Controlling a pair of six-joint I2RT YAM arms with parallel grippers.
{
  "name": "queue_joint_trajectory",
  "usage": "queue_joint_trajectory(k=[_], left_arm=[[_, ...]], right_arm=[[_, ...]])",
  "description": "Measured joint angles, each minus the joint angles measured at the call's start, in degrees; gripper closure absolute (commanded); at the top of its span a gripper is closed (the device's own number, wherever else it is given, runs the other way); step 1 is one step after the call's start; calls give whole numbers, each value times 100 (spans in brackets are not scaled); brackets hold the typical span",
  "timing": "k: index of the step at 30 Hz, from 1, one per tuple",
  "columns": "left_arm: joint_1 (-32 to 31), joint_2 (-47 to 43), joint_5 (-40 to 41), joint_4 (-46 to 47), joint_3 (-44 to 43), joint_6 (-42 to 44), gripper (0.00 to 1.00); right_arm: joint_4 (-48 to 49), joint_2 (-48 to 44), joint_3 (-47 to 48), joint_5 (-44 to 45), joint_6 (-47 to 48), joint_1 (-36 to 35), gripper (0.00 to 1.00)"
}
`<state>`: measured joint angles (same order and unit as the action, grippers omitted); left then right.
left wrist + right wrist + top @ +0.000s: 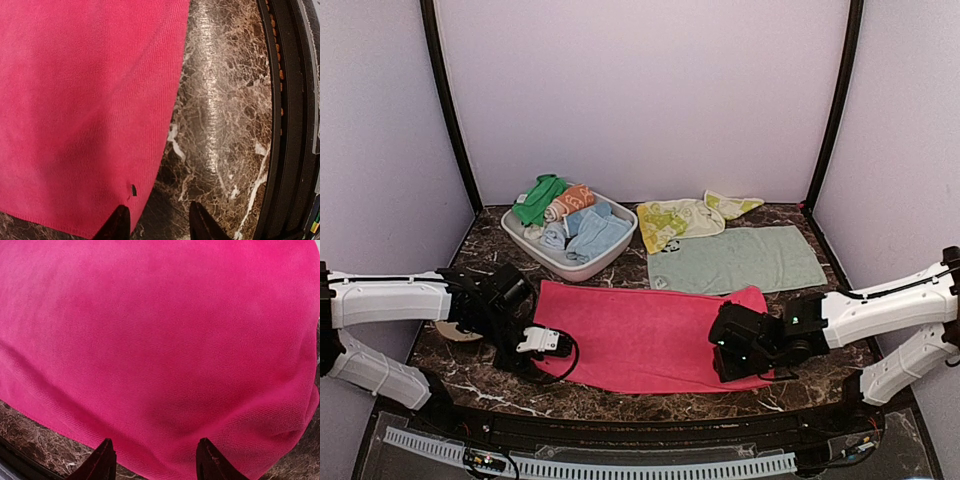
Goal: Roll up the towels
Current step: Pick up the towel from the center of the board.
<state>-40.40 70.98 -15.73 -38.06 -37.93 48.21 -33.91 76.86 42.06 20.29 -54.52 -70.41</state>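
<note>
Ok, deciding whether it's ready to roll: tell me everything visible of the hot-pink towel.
The hot-pink towel is plain, fine-ribbed soft cloth with a stitched hem. It lies unrolled and nearly flat across the near marble table, slightly rumpled at its right end. The open left tool straddles its near-left edge; the open right tool hangs over its near-right corner.

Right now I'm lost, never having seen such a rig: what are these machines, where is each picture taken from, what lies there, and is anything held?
Two robot arms are bolted to a marble table. The wide picture looks down from above and behind them; the other two come from wrist cameras. A pink towel lies flat, with a mint towel, a yellow-lime towel and a tub of cloths behind. The left gripper and right gripper are open at the pink towel's ends, holding nothing.
</note>
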Motion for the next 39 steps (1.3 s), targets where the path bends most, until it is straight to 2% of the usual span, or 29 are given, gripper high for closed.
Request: queue_joint_trajectory(k=[7,12,15,18,26,28,30,33,39], left_arm=[[-35,186,166,459,245,50,82],[-35,168,247,588,361,63,100],[-35,144,280,656,363,44,100],[-35,120,293,708,363,-9,100],[-35,-269,295,535,308,-107,99],[-35,-358,269,345,201,-109,84],[-35,-391,208,181,87,-101,73],[-35,-358,142,63,68,-68,70],[-37,188,236,114,68,4,70]], right_arm=[[-98,-63,-232,-240,-190,2,47],[-372,-822,-710,-409,-476,4,49],[-551,-1340,-918,-459,-686,7,50],[-573,-1475,-1023,-527,-809,20,52],[-428,-866,-1078,-544,-734,398,55],[-348,-748,-990,-551,-560,636,54],[-323,-717,-946,-553,-498,686,54],[-289,-612,-796,-570,-319,774,54],[-260,-629,-754,-686,-168,870,54]])
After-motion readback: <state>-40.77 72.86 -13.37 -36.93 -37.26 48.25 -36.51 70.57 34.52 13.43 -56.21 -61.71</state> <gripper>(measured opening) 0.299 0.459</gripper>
